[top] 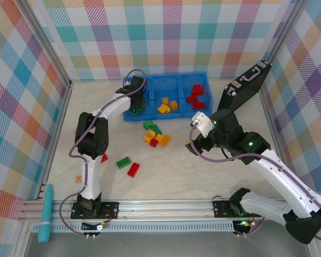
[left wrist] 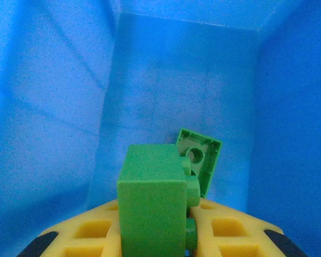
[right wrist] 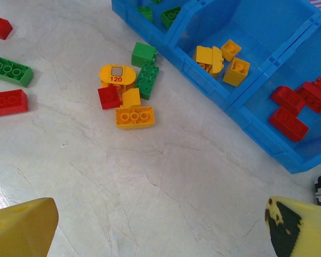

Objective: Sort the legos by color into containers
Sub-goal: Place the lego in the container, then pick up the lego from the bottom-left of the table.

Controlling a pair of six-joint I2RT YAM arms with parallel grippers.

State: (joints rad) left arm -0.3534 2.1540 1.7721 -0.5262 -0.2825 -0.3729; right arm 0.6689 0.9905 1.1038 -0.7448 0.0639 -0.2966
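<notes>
The blue tray [top: 166, 116] sits at upper centre of the top view, its three compartments side by side. The left gripper [top: 136, 104] reaches down into the left compartment [left wrist: 166, 80], pinching a green brick [left wrist: 150, 198] between its yellow fingers [left wrist: 69, 235]. A second green brick [left wrist: 200, 158] lies on the compartment's floor just behind it.

The middle compartment [right wrist: 257, 21] holds several yellow bricks [right wrist: 222, 56], loosely bunched. The right compartment [right wrist: 267, 128] holds red bricks [right wrist: 297, 104], some touching.

On the table [right wrist: 166, 176] just in front of the tray lies a loose cluster [right wrist: 129, 93] of green, yellow and red bricks. Toward the lower left, well apart from it, are a long green brick [top: 123, 162] and a long red brick [top: 133, 169].

The right gripper [right wrist: 158, 225] hangs above bare table at centre right of the top view, its jaws spread wide with nothing between them.
</notes>
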